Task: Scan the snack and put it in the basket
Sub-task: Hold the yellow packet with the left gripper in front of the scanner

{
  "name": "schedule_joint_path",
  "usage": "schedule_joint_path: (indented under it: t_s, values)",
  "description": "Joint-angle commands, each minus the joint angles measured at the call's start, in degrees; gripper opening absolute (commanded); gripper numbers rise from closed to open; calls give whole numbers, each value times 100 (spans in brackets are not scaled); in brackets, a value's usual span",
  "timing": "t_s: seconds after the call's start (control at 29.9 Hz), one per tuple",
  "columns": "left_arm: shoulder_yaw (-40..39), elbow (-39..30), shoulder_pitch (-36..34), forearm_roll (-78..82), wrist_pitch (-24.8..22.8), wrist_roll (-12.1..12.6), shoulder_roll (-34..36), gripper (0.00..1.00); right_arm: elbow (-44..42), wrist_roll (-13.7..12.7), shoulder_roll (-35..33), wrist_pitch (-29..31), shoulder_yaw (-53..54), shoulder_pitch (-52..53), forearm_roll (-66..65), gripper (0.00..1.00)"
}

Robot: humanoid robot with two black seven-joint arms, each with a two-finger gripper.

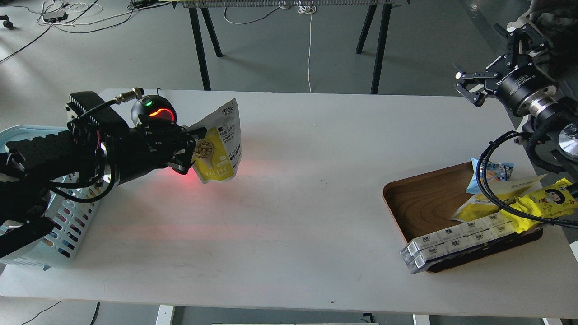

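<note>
My left gripper (192, 149) is shut on the snack (220, 144), a yellow-and-white pouch with beige nuts pictured, held above the table at the left. Just behind it sits a black dome scanner (152, 110) with a green light and a red glowing strip; red light falls on the table under the pouch. The light blue basket (27, 133) stands at the far left, mostly hidden under my left arm. My right gripper (467, 88) is open and empty, raised above the table's far right edge.
A brown wooden tray (424, 198) at the right front holds a row of small white boxes (456, 241), a bright yellow wrapper with a cartoon face (544, 201) and other pouches. Black cables hang over it. Table legs stand behind the white table (307, 194).
</note>
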Motion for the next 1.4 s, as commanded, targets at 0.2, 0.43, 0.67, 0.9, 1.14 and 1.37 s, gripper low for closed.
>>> schedule_joint_path:
  t_s: [0.2,0.43,0.67,0.9,1.14,1.37]
  values:
    - [5,0,-204,17,-319,36,-34,2,-15,5,0,0,6,0,-8,98]
    - [14,8,-345,61,-381,97,-52,2,-15,5,0,0,6,0,-8,98]
    - [5,8,-424,61,-337,158,-377,2,-15,5,0,0,-3,0,-8,98]
    - [22,17,-407,201,-319,212,-404,2,-15,5,0,0,-3,0,-8,98]
    - [40,8,-363,289,-354,97,-176,2,-15,5,0,0,-3,0,-8,98]
    - [93,0,-380,307,-416,-8,62,2,-15,5,-9,0,-3,9,-8,98]
